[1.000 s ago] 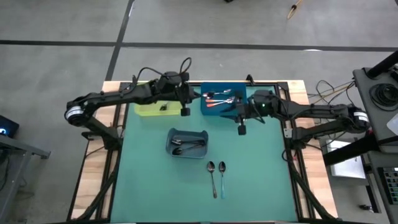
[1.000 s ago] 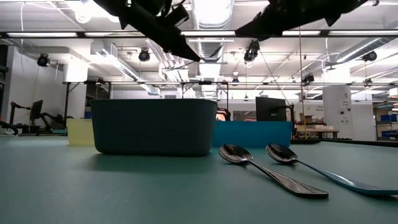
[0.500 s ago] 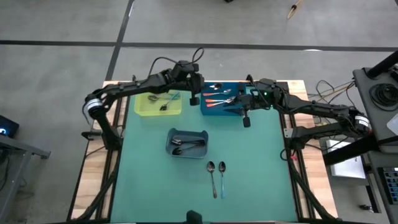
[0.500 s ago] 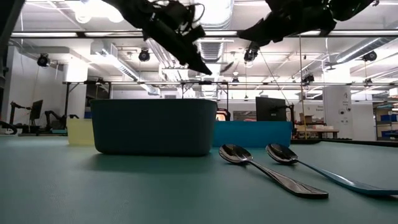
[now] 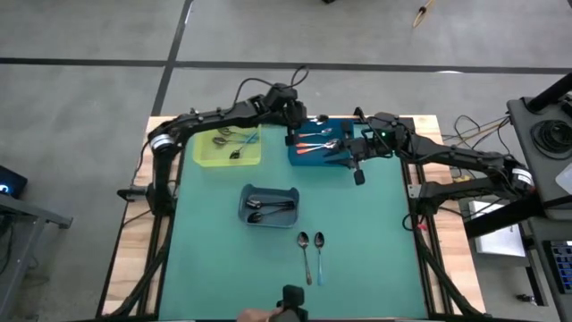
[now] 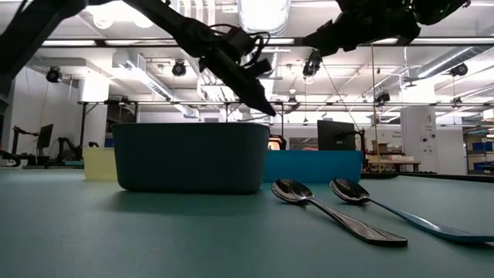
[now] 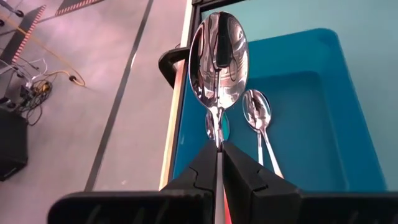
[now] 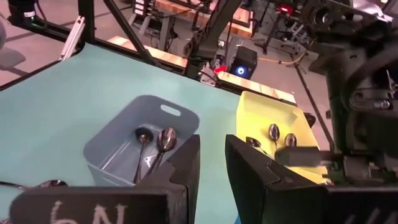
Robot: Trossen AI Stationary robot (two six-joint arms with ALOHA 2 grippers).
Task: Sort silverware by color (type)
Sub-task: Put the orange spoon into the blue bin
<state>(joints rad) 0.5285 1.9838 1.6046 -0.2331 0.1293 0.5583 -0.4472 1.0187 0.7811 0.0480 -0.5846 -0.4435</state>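
My left gripper (image 5: pixel 292 137) hangs over the far-left part of the blue bin (image 5: pixel 304 159), shut on an orange-handled spoon (image 7: pixel 217 59). The spoon's shiny bowl sticks out beyond the fingertips. Orange-handled spoons (image 5: pixel 313 143) lie in the blue bin. The yellow bin (image 5: pixel 204 159) holds spoons (image 5: pixel 228 139), and the grey bin (image 5: pixel 246 215) holds dark ones (image 5: pixel 271 207). A dark spoon (image 5: pixel 305 252) and a light-blue-handled spoon (image 5: pixel 319 250) lie flat on the mat. My right gripper (image 5: pixel 357 176) hovers at the blue bin's near-right corner, open, with nothing between its fingers. My left gripper pinches the spoon's thin neck (image 7: pixel 218 144), just behind the bowl, between its two fingers. The orange handle (image 7: pixel 225 208) runs back between them, so the spoon lies along the fingers. They slant down toward the table's far right. The spoon is lifted clear above the blue bin.
The three bins stand in the table's far half, and the grey bin (image 6: pixel 193 158) is nearest the middle. The green mat (image 5: pixel 214 268) lies bare at the near left and near right. A dark object and a hand (image 5: pixel 286 309) show at the table's near edge.
My left gripper has carried the spoon from the gap between the yellow and blue bins toward the far right, sinking a little, to above the blue bin. My right gripper has swung slightly toward the table's right edge, still open.
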